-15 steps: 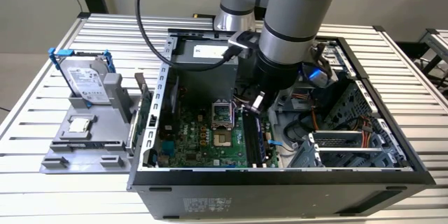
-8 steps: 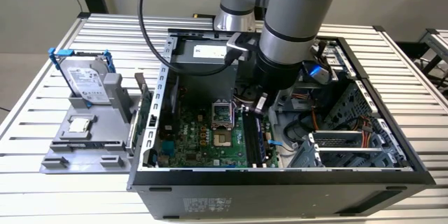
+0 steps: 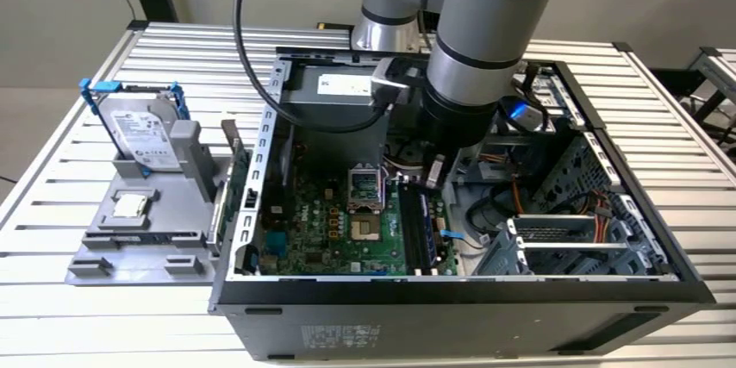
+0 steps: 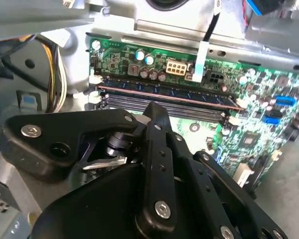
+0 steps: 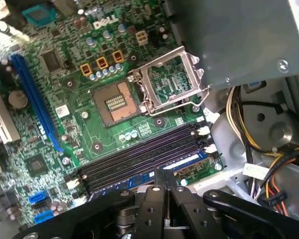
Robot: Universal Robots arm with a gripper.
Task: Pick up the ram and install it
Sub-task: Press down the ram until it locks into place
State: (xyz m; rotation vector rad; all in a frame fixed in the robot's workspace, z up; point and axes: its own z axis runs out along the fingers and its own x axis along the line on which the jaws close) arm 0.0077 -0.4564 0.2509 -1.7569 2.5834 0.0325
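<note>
Exterior view first: your arm reaches down into the open computer case (image 3: 460, 295), the end effector (image 3: 437, 171) hanging just above the memory slots (image 3: 420, 230) beside the bare processor socket. Out on the surface (image 3: 115, 316), the hard drive (image 3: 144, 135) stands in its blue bracket, well apart from the action.

Second wrist view: there's the ram (image 4: 179, 95), lying along the outermost slot, its row of dark chips facing the camera, white latch clips (image 4: 95, 78) at the ends. Your end effector (image 4: 154, 110) is clenched, fingers pressed together with nothing visible between them, the tip close over the stick's upper edge.

First wrist view: same story. The ram (image 5: 189, 162) shows as a bluish strip in the slot nearest the closed end effector (image 5: 164, 174), whose seam runs across the stick, not along it. The processor socket (image 5: 117, 102) sits empty, its frame open.

By my read, the pick-up is done and you're in the seating step. Finishing it calls for a straight, even push down until both clips snap in; whether they've locked, I cannot tell.
</note>
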